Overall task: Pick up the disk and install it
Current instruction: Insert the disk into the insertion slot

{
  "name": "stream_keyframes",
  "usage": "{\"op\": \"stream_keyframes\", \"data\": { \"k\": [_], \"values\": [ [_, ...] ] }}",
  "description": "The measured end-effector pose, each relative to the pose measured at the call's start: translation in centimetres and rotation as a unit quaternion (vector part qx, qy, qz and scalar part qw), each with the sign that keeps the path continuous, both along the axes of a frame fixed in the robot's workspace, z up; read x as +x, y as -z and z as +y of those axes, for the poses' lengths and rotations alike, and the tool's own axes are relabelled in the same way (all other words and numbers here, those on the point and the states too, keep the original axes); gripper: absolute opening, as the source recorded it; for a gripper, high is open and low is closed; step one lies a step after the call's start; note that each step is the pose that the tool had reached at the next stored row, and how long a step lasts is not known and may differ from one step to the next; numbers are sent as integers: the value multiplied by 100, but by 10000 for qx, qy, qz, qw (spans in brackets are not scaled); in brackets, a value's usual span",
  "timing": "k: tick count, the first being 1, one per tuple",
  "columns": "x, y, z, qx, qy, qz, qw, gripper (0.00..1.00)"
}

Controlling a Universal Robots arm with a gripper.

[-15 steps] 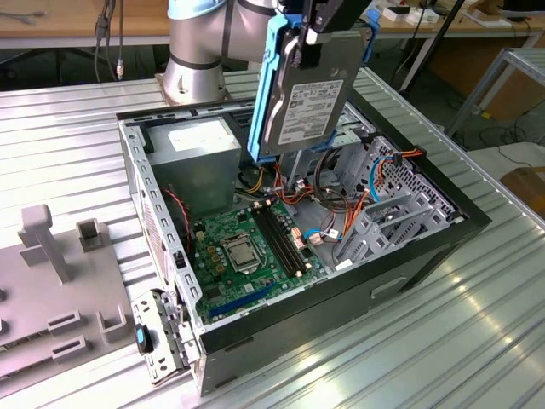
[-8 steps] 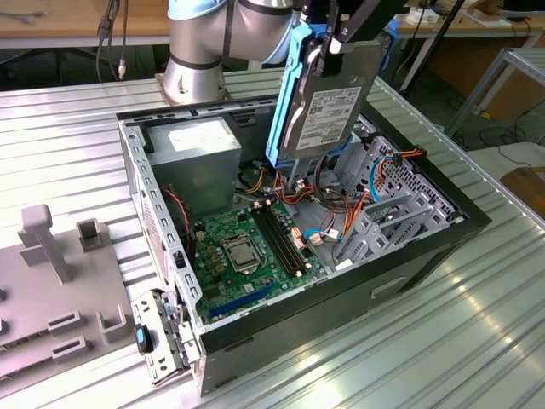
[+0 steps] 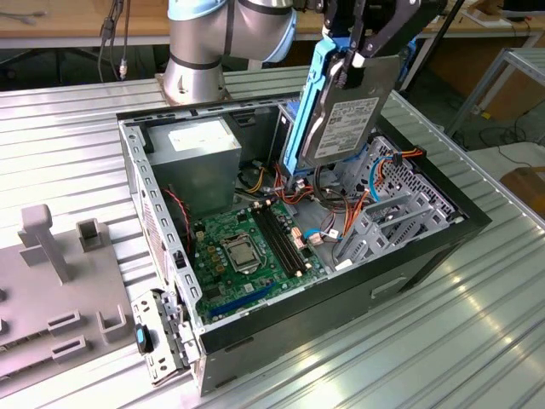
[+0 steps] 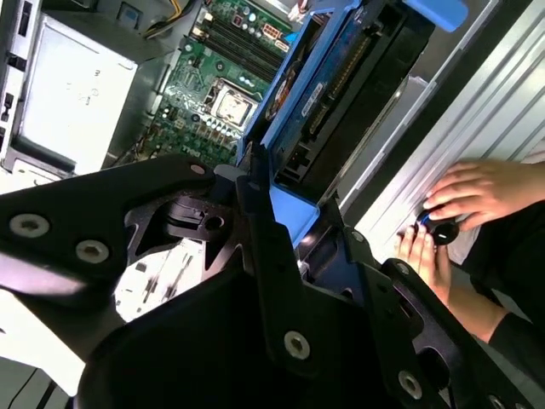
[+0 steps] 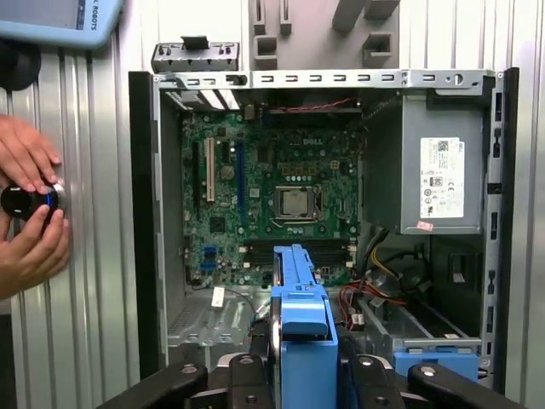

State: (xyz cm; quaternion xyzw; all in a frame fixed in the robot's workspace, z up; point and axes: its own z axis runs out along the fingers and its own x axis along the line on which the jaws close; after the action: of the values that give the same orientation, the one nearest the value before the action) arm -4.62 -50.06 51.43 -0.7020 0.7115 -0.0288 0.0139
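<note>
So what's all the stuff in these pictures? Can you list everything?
disk: one, silver with blue rails, upright above the open case
computer case: one, black and silver, open, lying on the table
motherboard: one, green, on the case floor
power supply: one, grey with a white label, in the case corner near the arm's base
drive cage: one, silver, in the case at the exterior view's right
fixture plate: one, grey, on the table at the exterior view's left
table: one, ribbed silver metal, under everything
knob: one, black, between the hands
hands: two, a person's, beside the case
arm: one, silver and light blue, behind the case
gripper: one, black, shut on the disk
</note>
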Motion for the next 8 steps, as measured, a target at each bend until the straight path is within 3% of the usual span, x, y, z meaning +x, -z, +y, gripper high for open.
{"op": "stream_keyframes", "data": {
  "k": [1,4,8],
  "values": [
    [35,15,-38,0,0,0,10000,37],
    [246,54,-71,-1,0,0,10000,37],
    [346,76,-119,-10,0,0,10000,37]
  ]
}}
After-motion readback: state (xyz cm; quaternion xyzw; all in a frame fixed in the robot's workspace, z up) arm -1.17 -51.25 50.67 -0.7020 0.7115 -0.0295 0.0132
